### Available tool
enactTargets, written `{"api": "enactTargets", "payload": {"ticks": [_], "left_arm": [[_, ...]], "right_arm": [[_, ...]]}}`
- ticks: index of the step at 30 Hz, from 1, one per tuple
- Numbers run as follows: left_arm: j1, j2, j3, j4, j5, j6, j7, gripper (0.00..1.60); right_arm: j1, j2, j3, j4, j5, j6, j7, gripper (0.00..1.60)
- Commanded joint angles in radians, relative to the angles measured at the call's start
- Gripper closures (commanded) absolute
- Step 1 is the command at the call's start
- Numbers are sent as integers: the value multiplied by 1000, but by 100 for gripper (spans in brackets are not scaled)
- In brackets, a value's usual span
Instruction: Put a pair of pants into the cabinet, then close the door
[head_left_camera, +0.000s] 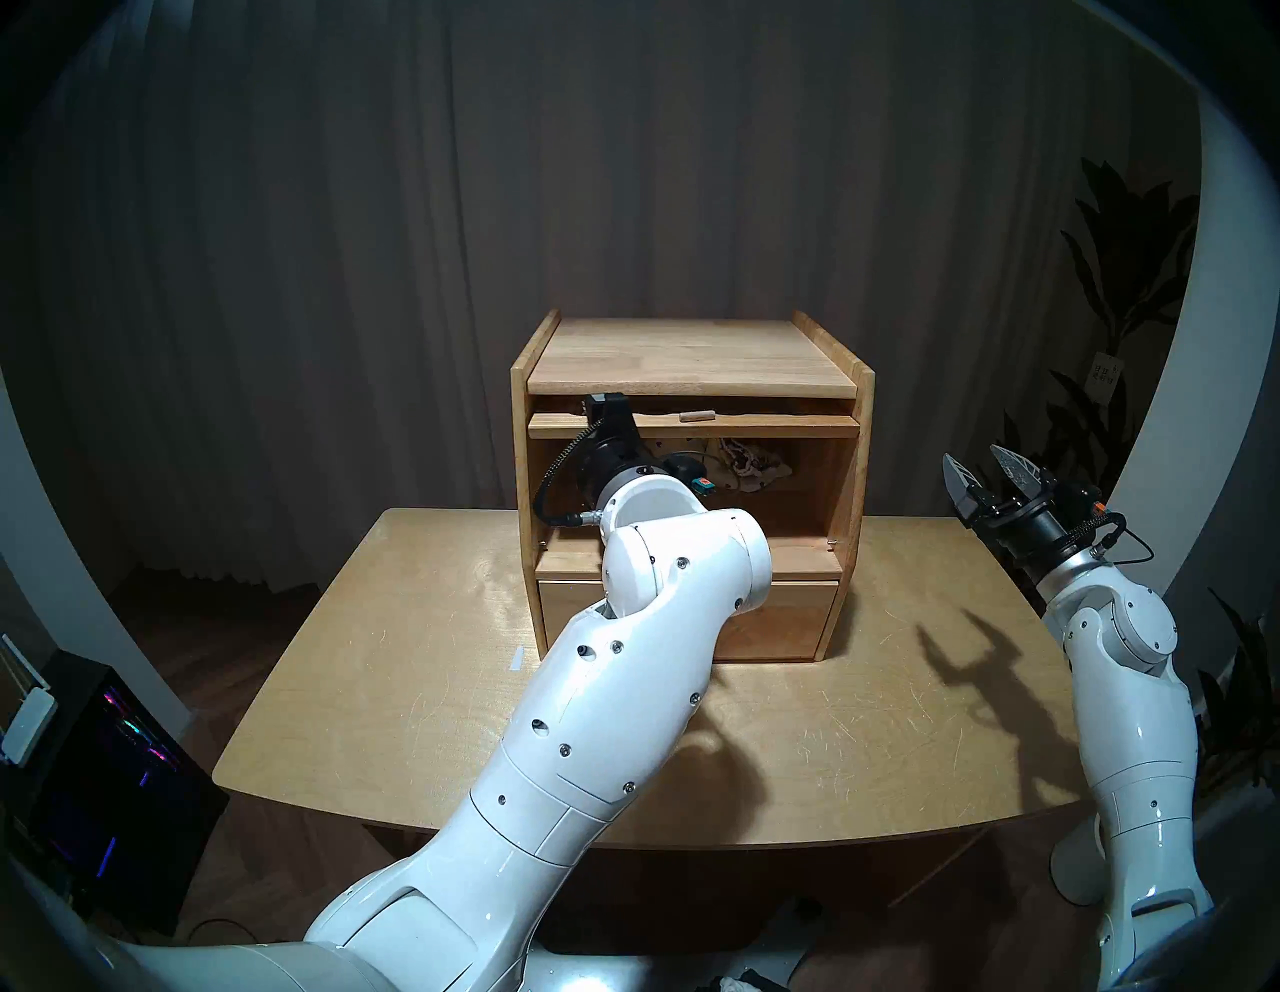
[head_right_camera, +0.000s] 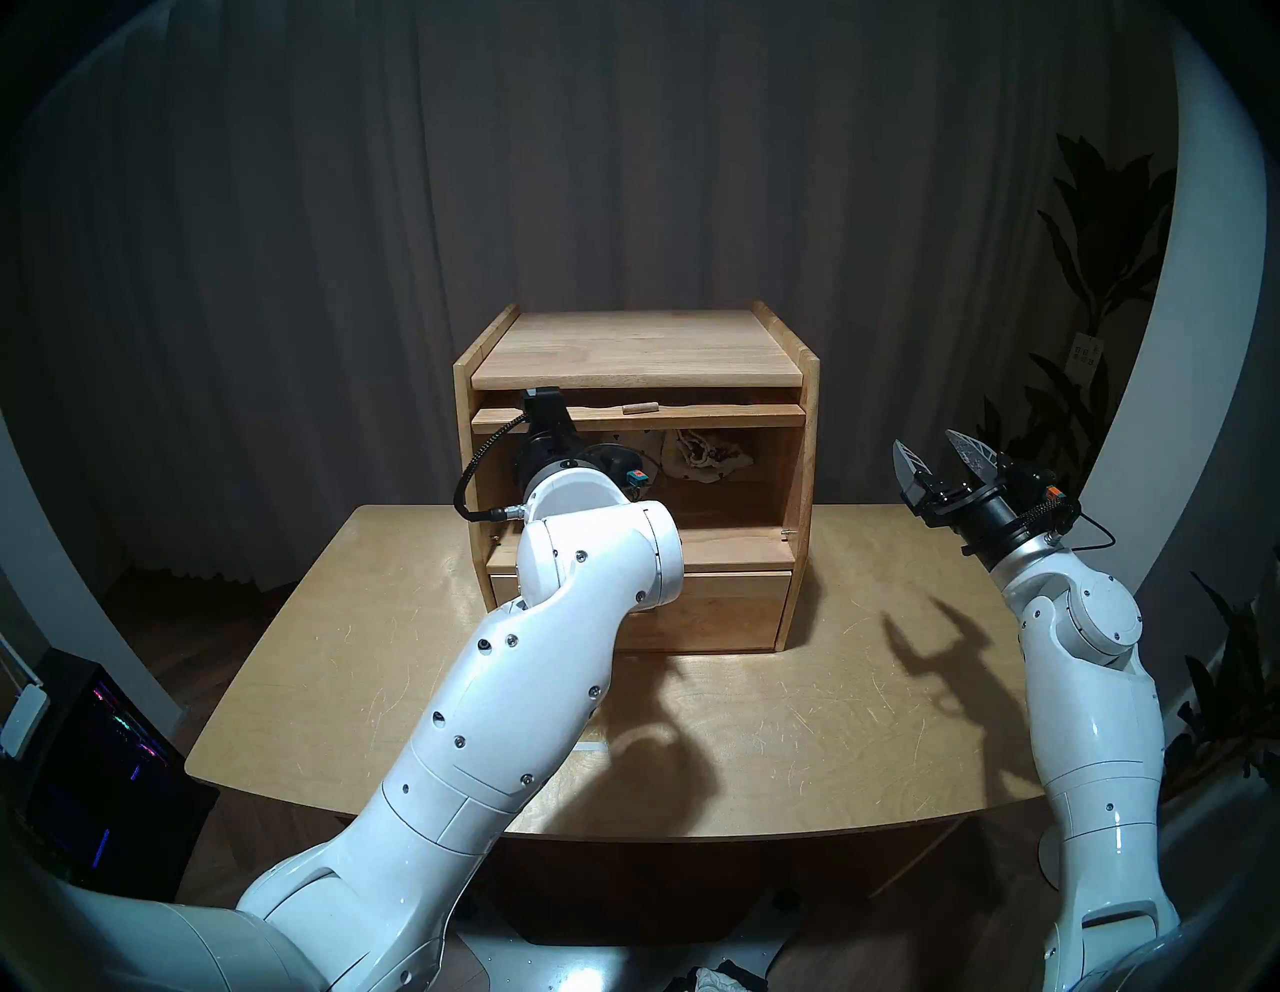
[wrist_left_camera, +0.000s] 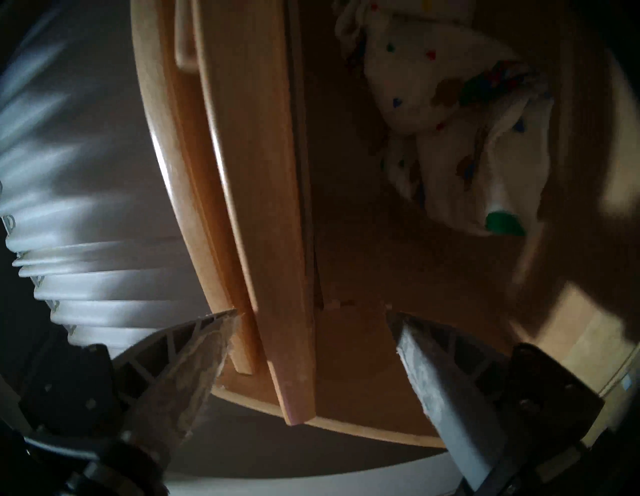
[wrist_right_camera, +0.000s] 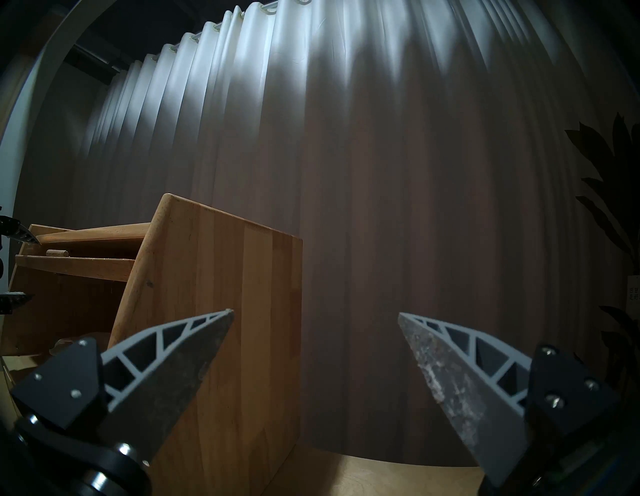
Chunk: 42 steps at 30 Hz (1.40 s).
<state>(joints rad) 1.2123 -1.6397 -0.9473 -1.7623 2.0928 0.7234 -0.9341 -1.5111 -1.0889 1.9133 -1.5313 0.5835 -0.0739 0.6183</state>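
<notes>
The light-wood cabinet (head_left_camera: 692, 346) stands at the back of the table. Its door (head_left_camera: 762, 427) is lifted flat under the top, with the peg handle (head_left_camera: 695, 416) facing up. The pair of pants (head_left_camera: 751, 465) lies crumpled at the back of the upper compartment and also shows in the left wrist view (wrist_left_camera: 450, 114). My left gripper (wrist_left_camera: 311, 315) is open at the door's left end, one finger above the door's edge (wrist_left_camera: 263, 207) and one below it, holding nothing. My right gripper (head_left_camera: 975, 457) is open and empty, raised to the right of the cabinet.
The plain drawer front (head_left_camera: 776, 623) below the compartment is shut. The wooden table (head_left_camera: 415, 658) reaches forward to me. A dark computer case (head_left_camera: 104, 762) stands on the floor at the left, a plant (head_left_camera: 1122, 277) at the right, and a curtain behind.
</notes>
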Motion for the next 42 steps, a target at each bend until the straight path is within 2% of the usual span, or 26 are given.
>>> {"api": "enactTargets", "payload": {"ticks": [1, 4, 5, 10, 16, 20, 23, 31, 33, 34, 35, 36, 42], "left_arm": [[15, 54, 31, -26, -70, -47, 80, 18], [2, 76, 18, -13, -70, -56, 106, 13], [-9, 88, 19, 4, -39, -50, 121, 13], [-43, 109, -31, 17, -67, -58, 150, 9], [-58, 118, -56, 25, -142, -88, 215, 13], [-60, 115, -75, 23, -221, -119, 238, 23], [-62, 113, -79, 31, -277, -141, 268, 23], [-74, 110, -77, 64, -341, -173, 338, 24], [-76, 112, -76, 71, -340, -173, 348, 33], [-75, 112, -78, 72, -346, -174, 354, 99], [-68, 114, -82, 69, -355, -176, 369, 136], [-62, 117, -83, 67, -357, -175, 385, 160], [23, 129, -84, -25, -369, -145, 410, 160]], "right_arm": [[14, -4, 4, -13, 2, -17, -2, 0], [14, -4, 4, -12, 2, -17, -2, 0], [14, -4, 4, -12, 2, -17, -1, 0], [15, -4, 5, -11, 2, -16, 1, 0], [15, -5, 5, -11, 2, -17, 1, 0], [15, -5, 5, -11, 1, -18, 1, 0], [15, -5, 5, -11, 1, -18, 1, 0], [15, -5, 5, -11, 2, -18, -1, 0], [15, -5, 5, -11, 2, -19, -1, 0], [15, -5, 5, -11, 2, -19, -1, 0], [15, -5, 5, -12, 2, -19, -1, 0], [15, -5, 5, -12, 2, -19, -1, 0], [15, -5, 4, -11, 2, -19, -1, 0]]}}
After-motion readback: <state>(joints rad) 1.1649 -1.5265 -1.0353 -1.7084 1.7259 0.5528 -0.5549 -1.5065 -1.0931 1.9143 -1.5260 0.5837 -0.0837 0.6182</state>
